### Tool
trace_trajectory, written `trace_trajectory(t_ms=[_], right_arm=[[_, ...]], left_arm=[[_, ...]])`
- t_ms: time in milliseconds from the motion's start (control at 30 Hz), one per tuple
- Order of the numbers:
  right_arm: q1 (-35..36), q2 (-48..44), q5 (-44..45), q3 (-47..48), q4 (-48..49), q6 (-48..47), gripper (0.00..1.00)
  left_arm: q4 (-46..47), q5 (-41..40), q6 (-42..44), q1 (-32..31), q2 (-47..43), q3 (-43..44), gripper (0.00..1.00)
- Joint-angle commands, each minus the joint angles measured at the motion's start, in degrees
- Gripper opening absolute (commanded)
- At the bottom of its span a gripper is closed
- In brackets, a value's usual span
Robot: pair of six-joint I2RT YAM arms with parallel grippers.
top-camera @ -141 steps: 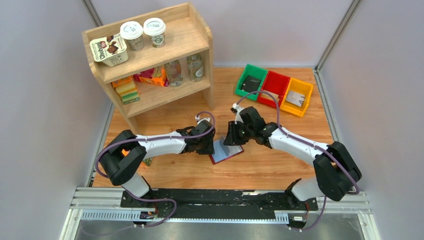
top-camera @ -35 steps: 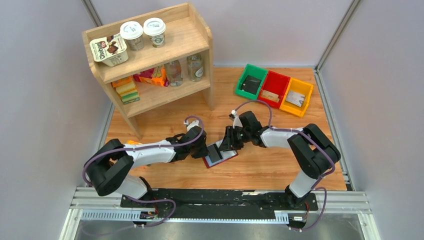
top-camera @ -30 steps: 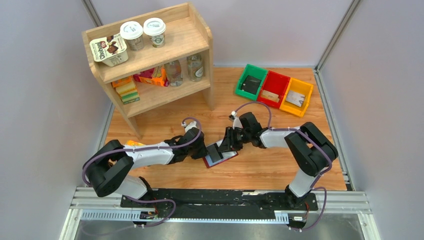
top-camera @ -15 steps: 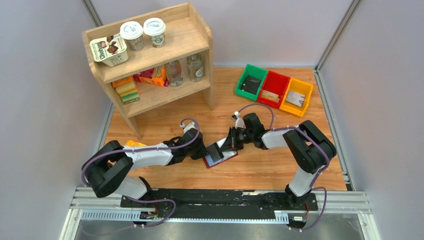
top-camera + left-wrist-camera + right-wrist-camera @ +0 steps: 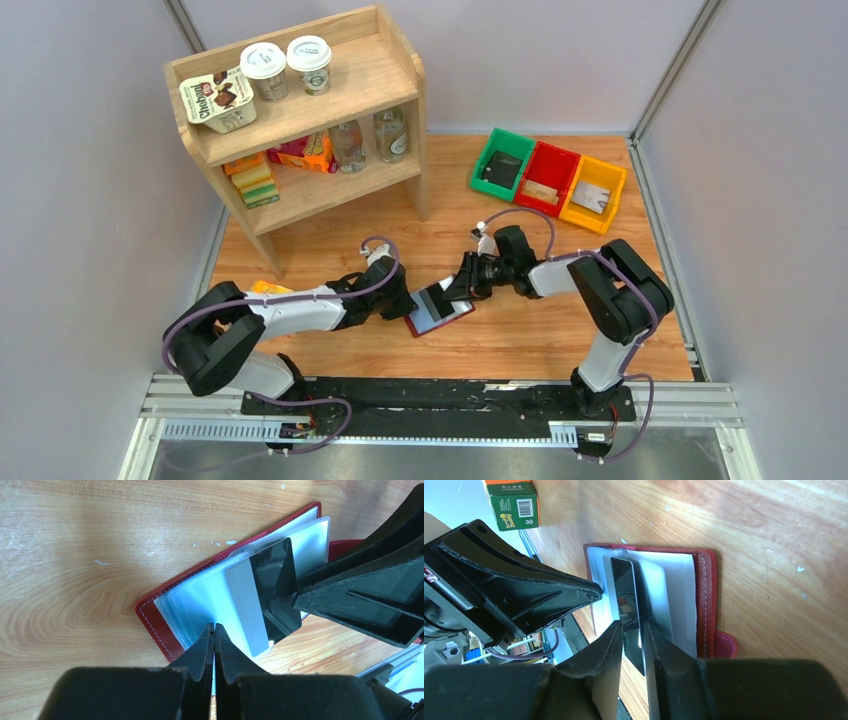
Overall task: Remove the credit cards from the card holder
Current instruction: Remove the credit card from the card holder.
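The dark-red card holder (image 5: pixel 447 319) (image 5: pixel 155 625) (image 5: pixel 705 605) lies open on the wooden table between the two arms. My left gripper (image 5: pixel 405 305) (image 5: pixel 215 626) is shut on a clear sleeve at its near edge. A black credit card (image 5: pixel 275 585) (image 5: pixel 626 590) with a grey strip sticks partway out of the sleeves. My right gripper (image 5: pixel 459 290) (image 5: pixel 631 626) has its jaws a little apart, with the black card's end in the gap. Whether a finger touches the card is unclear.
A wooden shelf (image 5: pixel 300 110) with cups, bottles and boxes stands at the back left. Green (image 5: pixel 503 165), red (image 5: pixel 546 178) and yellow (image 5: pixel 592 193) bins sit at the back right. A green and orange box (image 5: pixel 514 502) lies by the left arm.
The right gripper has drawn back slightly to the right and its jaws have parted again. The black card shows further out of the holder. The left gripper has shut on the sleeve.
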Motion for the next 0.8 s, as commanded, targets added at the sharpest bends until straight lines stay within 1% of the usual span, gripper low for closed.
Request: trace_trajectory(t_ms=[0,100,167,200,233,300,333,433,633,733,767], right_arm=[[0.3,1.2,-1.9,0.8,3.1,0.6,0.27],[0.8,2.2,-2.2,1.5,3.3,0.6,0.28],[1.2,3.4,-2.4,1.9,3.6,0.7,0.26],[1.3,3.8,-2.8,2.0,4.2,1.1,0.23],[1.3,4.1,-3.1,1.8,4.8,1.4,0.18],[1.2,3.9,-3.3,1.5,4.9,1.4,0.04],[0.8,3.2,-3.2,1.3,4.5,1.0,0.0],[-0.5,-0.2,-2.0,1.0,0.3,-1.7,0.0],[-2.4,-10.9,5.9,2.5,-16.1,-11.6,0.0],[-2.3,-15.9,10.1,3.5,-22.4,-15.0,0.0],[-2.3,-17.7,11.3,3.8,-24.2,-16.0,0.0]], left_arm=[[-4.6,1.0,2.0,0.0,2.0,0.4,0.02],[-4.3,1.3,2.1,0.0,2.3,0.6,0.01],[-4.2,1.3,2.0,0.1,2.3,0.5,0.01],[-4.3,1.3,2.1,0.1,2.3,0.4,0.01],[-4.3,1.3,2.1,0.0,2.2,0.4,0.01],[-4.3,1.1,1.9,0.0,1.9,0.3,0.01],[-4.2,1.0,1.9,0.0,1.8,0.2,0.01],[-4.6,0.6,1.9,0.1,0.7,-0.1,0.01],[-5.3,-0.1,2.2,0.1,-1.7,0.0,0.04],[-6.4,-0.7,2.6,0.1,-4.0,0.4,0.04],[-7.5,-1.1,3.1,0.1,-4.5,1.0,0.06]])
